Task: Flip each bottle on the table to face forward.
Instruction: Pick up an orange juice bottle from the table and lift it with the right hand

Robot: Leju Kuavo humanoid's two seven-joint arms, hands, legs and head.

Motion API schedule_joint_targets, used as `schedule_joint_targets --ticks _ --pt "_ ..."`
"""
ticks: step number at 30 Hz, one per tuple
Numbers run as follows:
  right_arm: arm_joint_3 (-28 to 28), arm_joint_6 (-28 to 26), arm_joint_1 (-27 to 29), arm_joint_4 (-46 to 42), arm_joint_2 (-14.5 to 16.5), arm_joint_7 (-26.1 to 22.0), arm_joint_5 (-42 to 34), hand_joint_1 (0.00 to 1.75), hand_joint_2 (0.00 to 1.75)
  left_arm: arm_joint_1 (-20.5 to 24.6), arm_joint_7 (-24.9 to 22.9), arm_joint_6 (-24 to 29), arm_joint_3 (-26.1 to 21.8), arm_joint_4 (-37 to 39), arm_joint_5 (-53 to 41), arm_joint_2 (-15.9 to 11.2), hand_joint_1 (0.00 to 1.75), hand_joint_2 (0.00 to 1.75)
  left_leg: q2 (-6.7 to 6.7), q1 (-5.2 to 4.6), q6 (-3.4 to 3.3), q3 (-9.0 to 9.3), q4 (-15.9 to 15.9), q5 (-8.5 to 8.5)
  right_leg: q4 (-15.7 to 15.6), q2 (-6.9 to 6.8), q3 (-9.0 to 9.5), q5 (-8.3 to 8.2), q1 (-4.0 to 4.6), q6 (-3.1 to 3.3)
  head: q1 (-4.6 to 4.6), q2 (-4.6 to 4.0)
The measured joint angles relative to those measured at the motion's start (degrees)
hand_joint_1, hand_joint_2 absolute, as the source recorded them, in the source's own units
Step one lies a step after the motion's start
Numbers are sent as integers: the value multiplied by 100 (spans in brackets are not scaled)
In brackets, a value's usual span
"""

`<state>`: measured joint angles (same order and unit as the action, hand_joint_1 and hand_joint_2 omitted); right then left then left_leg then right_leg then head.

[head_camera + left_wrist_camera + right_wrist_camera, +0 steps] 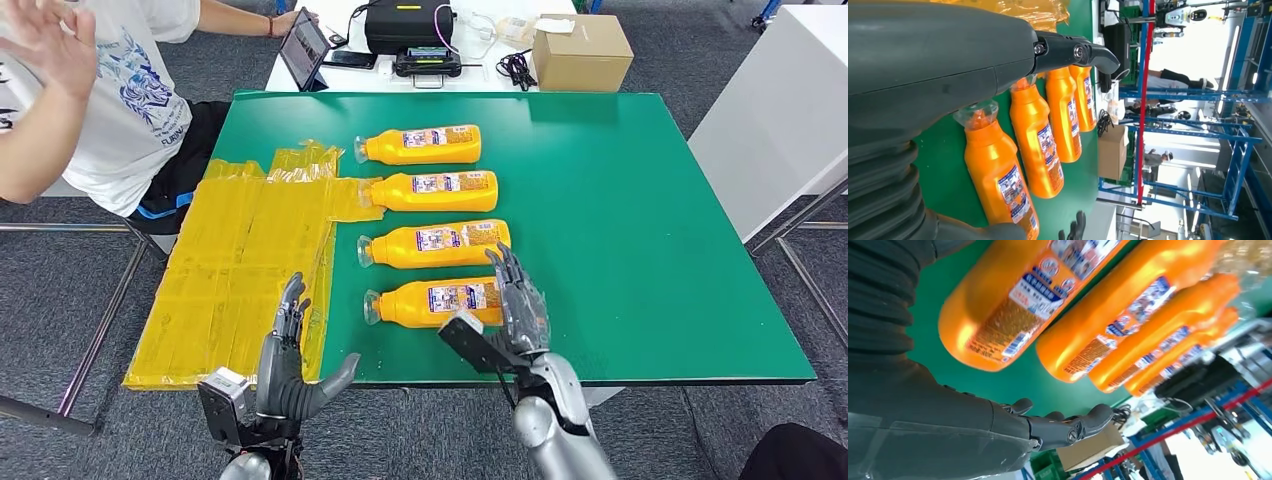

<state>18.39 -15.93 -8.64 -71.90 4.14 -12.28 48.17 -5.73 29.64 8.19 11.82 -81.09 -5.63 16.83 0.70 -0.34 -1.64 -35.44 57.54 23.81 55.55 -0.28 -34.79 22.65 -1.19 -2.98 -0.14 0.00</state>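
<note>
Several orange bottles lie on their sides in a column on the green table (640, 230), clear caps pointing left and labels facing up. The nearest bottle (435, 301) (1000, 182) (1018, 295) lies just left of my right hand (518, 303), whose spread fingers (1068, 427) hover over its base end, holding nothing. Beyond it lie the second bottle (435, 244) (1038, 145) (1118, 325), the third (432, 191) and the farthest (420, 146). My left hand (290, 365) is open off the table's near left corner, fingers (1078, 52) stretched out.
Yellow plastic sheeting (240, 265) covers the table's left part and hangs over its edge. A person (90, 90) sits at the far left with a raised hand. A white table behind holds a cardboard box (580, 50), a tablet (305, 48) and black devices (410, 25).
</note>
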Motion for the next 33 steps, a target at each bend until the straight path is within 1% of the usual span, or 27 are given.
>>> schedule_joint_targets --ticks 3,6,12,15,19,27,33 --pt "28 443 -371 299 -107 267 92 0 175 42 -18 -68 -43 54 -31 1 0 175 0 0 0 0 0 -1 1 0 0 -1 0 0 1 0" --pt "130 848 -760 691 -197 398 74 0 175 101 -30 -99 -71 122 -73 2 0 175 2 0 0 0 1 -2 1 -1 1 -2 0 -1 2 0" --pt "272 978 -1157 1154 -288 425 25 0 175 154 -35 -105 -122 220 -96 2 0 175 5 0 0 -1 2 -3 1 -1 1 -2 0 -2 1 0" --pt "364 1217 -1310 1374 -302 410 -102 0 175 180 -37 -122 -135 259 -99 2 0 175 4 0 0 -3 1 -2 1 0 0 -1 0 -2 1 0" --pt "590 1756 -1678 1859 -297 304 -416 0 175 235 -41 -159 -156 328 -120 2 0 175 2 0 0 -3 1 -3 1 1 0 -2 0 -2 0 0" --pt "1051 2906 -2506 2819 -284 -257 -1483 0 175 441 -5 -141 -203 648 -97 2 0 175 4 0 -4 -1 3 -9 2 0 1 -6 0 -5 1 0" --pt "1471 3419 -2954 3284 -410 -287 -1903 0 175 541 86 -195 -209 868 41 2 0 175 5 -1 -4 -1 4 -8 2 0 1 -6 -1 -6 1 0"
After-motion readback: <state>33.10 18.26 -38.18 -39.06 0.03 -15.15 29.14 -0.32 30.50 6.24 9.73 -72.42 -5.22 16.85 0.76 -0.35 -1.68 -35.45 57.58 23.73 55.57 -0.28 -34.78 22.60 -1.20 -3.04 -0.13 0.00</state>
